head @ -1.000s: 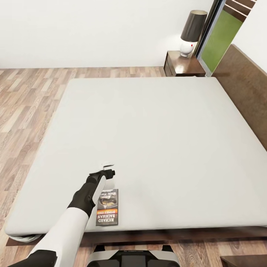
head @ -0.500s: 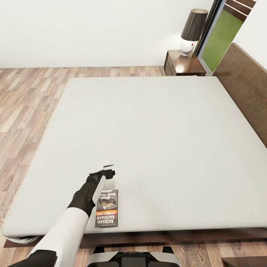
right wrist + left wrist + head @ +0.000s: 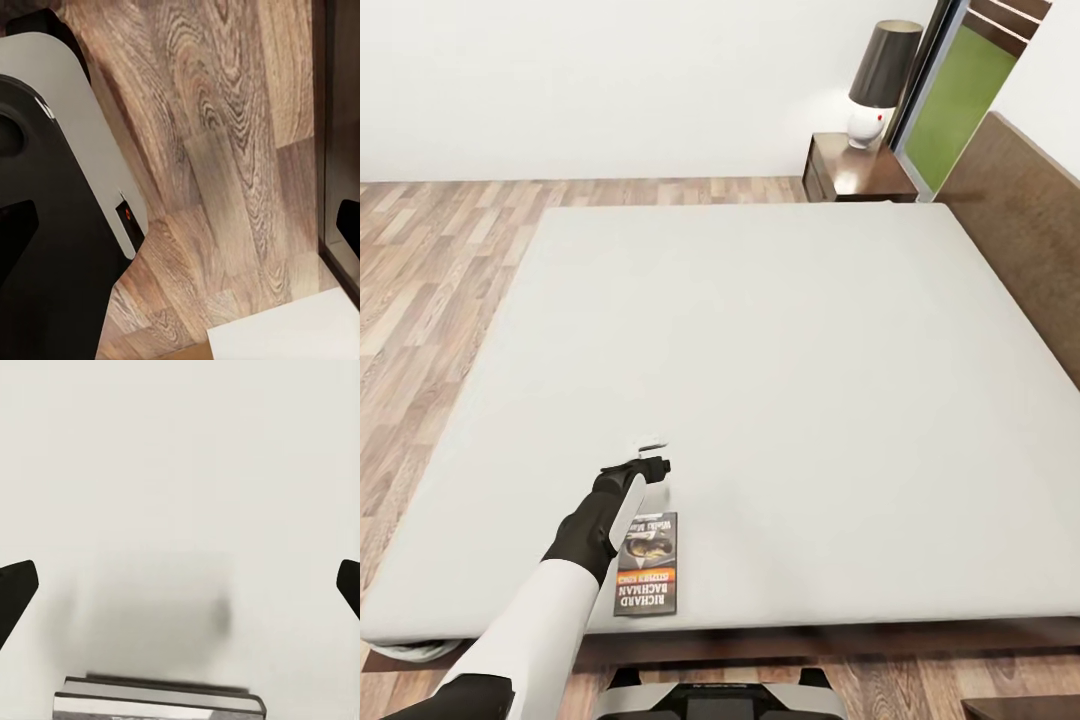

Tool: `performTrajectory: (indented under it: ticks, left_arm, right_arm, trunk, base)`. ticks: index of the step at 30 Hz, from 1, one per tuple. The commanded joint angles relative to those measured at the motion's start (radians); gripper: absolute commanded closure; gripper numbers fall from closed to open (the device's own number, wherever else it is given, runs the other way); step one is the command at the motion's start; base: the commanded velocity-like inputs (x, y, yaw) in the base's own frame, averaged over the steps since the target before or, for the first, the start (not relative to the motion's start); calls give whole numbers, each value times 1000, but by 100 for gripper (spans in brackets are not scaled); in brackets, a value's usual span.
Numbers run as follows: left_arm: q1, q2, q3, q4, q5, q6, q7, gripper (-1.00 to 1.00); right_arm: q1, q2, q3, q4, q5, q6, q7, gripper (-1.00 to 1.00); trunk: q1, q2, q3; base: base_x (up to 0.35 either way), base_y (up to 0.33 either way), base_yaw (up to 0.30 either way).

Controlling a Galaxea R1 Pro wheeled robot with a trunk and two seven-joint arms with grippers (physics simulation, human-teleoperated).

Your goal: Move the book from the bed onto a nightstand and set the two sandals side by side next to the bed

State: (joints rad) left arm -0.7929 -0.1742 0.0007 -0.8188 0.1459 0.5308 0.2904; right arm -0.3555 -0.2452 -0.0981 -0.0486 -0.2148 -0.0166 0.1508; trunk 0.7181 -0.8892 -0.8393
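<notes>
Head view: the book [image 3: 648, 563] is seen flat on the bed [image 3: 780, 380], at its near edge. Just beyond the book, the left end effector [image 3: 651, 452] is held over the mattress, fingers spread and released. For a clean grasp, it is best drawn back over the book's far edge and lowered squarely. "RICHARD BACHMAN" is read on the cover; smaller lettering is illegible. Far past the book, the nightstand [image 3: 857, 170] carries a lamp [image 3: 880, 80]. The right end effector's [image 3: 180, 225] tips are parted.
</notes>
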Motion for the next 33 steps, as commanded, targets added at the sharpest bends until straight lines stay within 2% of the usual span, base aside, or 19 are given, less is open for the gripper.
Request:
performTrajectory:
  ticks: [1,33]
  left_arm:
    - [0,0,0,-1,11,3,7,-100]
    - [0,0,1,0,13,0,3,-100]
  right_arm:
    - [0,0,-8,1,-3,-2,6,-100]
    - [0,0,-8,1,-3,-2,6,-100]
  trunk:
    - [0,-1,-1]
    - [0,-1,-1]
  base:
    - [0,0,0]
    - [-36,0,0]
